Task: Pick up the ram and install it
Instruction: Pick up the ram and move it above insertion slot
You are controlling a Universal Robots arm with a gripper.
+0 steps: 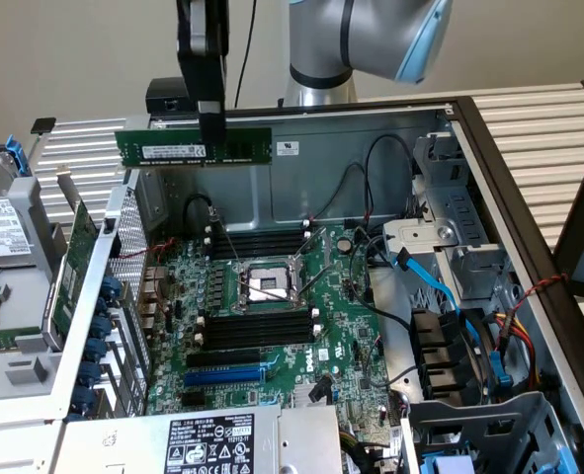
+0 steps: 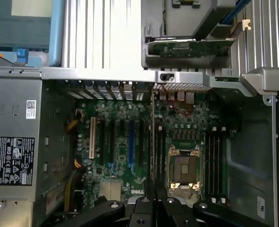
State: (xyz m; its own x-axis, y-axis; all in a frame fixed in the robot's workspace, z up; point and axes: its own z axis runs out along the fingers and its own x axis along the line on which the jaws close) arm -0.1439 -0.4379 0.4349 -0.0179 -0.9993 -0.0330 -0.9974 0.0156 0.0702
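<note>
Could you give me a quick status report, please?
Gripper shut on ram. Ram held level above open case, not seated. No obstruction seen.

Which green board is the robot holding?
The ram, the narrow stick pinched in the gripper above the case; the wider green card stands at the exterior view's left.

Probably a robotics lab or workshop; opened computer case (image 1: 311, 168) lies on slatted metal bench (image 1: 541, 126).
</note>
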